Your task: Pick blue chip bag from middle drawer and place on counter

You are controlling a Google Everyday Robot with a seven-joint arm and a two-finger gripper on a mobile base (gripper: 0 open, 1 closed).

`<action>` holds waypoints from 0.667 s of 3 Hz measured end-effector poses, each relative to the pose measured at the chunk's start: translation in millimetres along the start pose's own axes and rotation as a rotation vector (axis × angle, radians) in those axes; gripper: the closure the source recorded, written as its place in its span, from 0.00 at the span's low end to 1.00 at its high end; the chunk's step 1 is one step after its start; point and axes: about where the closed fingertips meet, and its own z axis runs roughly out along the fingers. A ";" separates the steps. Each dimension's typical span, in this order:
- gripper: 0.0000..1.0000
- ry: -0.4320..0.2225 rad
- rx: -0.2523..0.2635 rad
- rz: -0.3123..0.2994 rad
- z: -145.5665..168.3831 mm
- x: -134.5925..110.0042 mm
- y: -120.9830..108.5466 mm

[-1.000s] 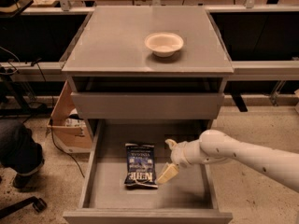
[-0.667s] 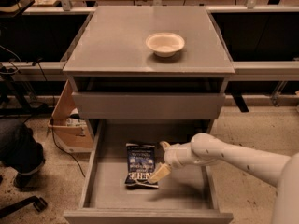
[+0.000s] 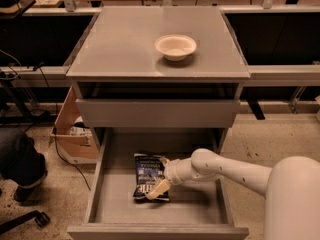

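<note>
The blue chip bag [image 3: 146, 173] lies flat on the floor of the open middle drawer [image 3: 200, 210], left of centre. My gripper [image 3: 160, 175] reaches in from the right on a white arm and sits at the bag's right edge. It is open, with one pale finger by the bag's top right corner and the other over its lower right part. The bag rests on the drawer floor. The grey counter [image 3: 125, 44] tops the cabinet above.
A white bowl [image 3: 175, 46] stands on the counter, right of centre. A drawer with a tall plain front [image 3: 157, 113] is shut above the open one. A cardboard box [image 3: 74, 134] and cables lie left of the cabinet, with a dark shape [image 3: 20, 164] further left. Wooden benches run behind.
My arm has moved left across the drawer. The gripper went from beside the bag to its right edge. The bag has not moved.
</note>
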 end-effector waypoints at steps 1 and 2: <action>0.25 -0.025 -0.021 0.002 11.5 4.4 5.1; 0.49 -0.048 -0.033 -0.003 15.8 4.0 9.1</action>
